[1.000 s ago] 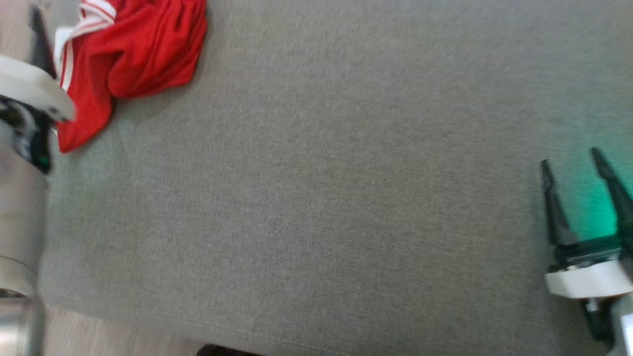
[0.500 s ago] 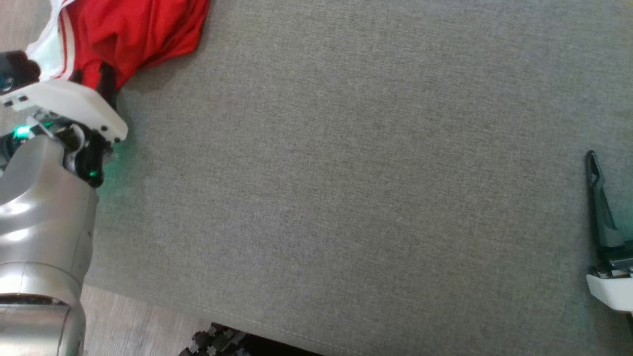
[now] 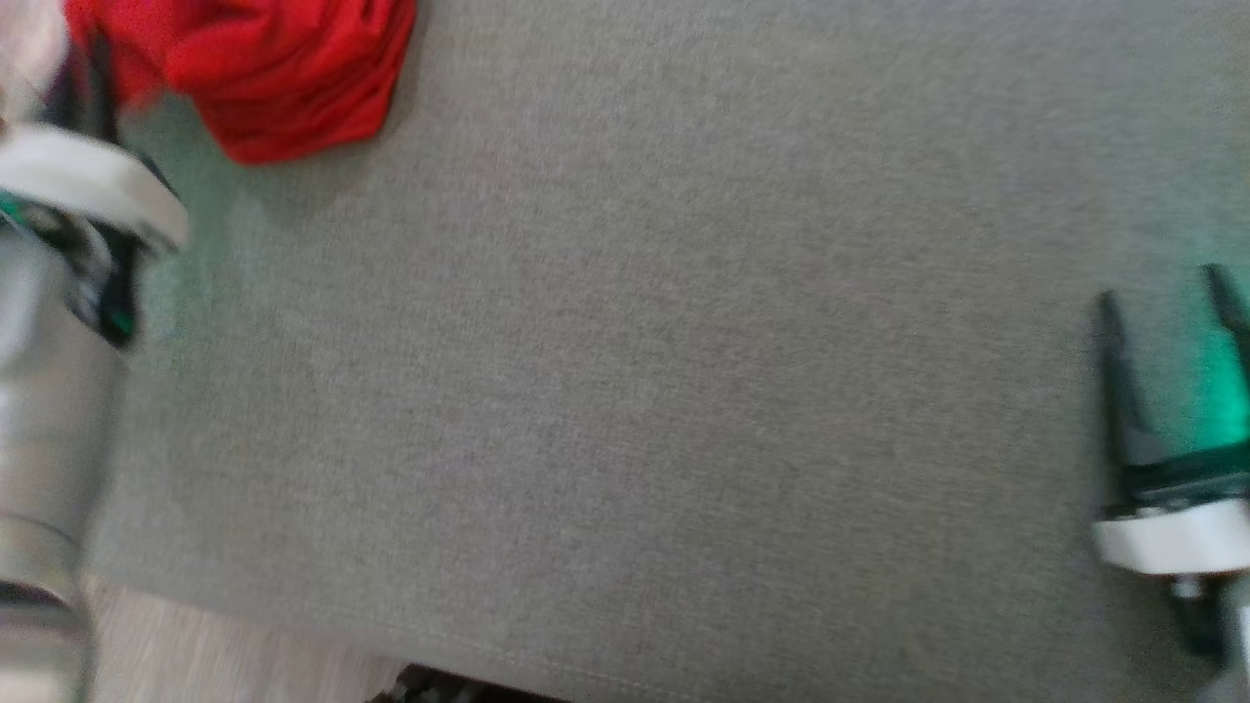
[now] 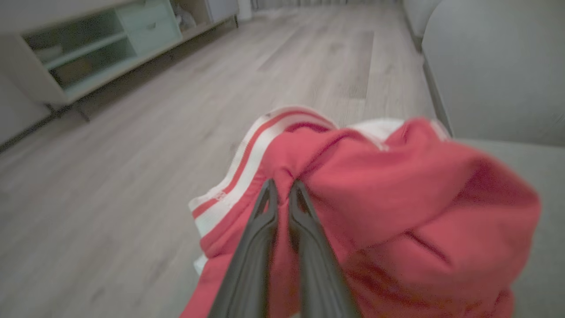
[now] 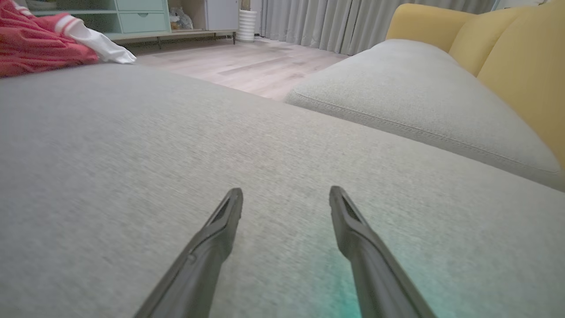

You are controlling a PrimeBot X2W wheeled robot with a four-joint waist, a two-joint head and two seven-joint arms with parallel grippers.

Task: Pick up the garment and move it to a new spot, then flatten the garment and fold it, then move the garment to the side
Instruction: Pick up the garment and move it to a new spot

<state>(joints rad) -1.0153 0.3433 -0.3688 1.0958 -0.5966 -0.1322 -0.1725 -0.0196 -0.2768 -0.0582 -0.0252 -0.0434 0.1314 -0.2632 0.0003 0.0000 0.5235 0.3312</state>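
**Item:** red garment (image 4: 397, 212), white-striped trim, bunched at the far left corner of the grey cushion (image 3: 625, 391), by the edge over the wooden floor (image 4: 110, 176).

**Change:** the left gripper (image 4: 282, 187), splayed wide a second ago, is now being clamped on a ridge of cloth beside the trim, and fabric is being puckered at its tips.

**Right gripper** (image 5: 286, 196): being held spread and empty above bare cushion, well apart from the garment.

**Status:** pick-up is being started; lifting and relocation are judged outstanding.

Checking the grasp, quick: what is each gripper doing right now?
Left gripper: closed, pinching the red garment.
Right gripper: open, holding nothing.
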